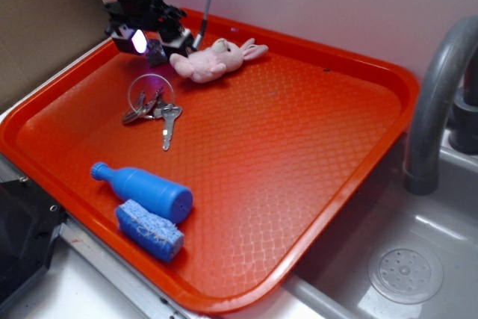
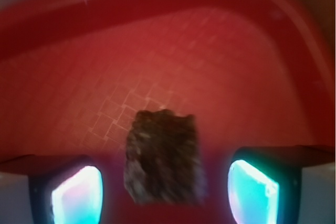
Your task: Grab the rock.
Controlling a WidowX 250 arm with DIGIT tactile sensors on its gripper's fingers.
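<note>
Rock (image 2: 164,157) lies on the red tray (image 2: 220,66) between the gripper's (image 2: 165,190) two spread fingers (image 2: 79,195), clear gaps either side, gripper wide open and holding nothing.

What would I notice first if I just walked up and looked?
Probably the big orange tray beside the sink, then the pink bunny lying at its far edge. Right by the bunny, the gripper hangs low with glowing fingers spread on either side of the rock.
</note>
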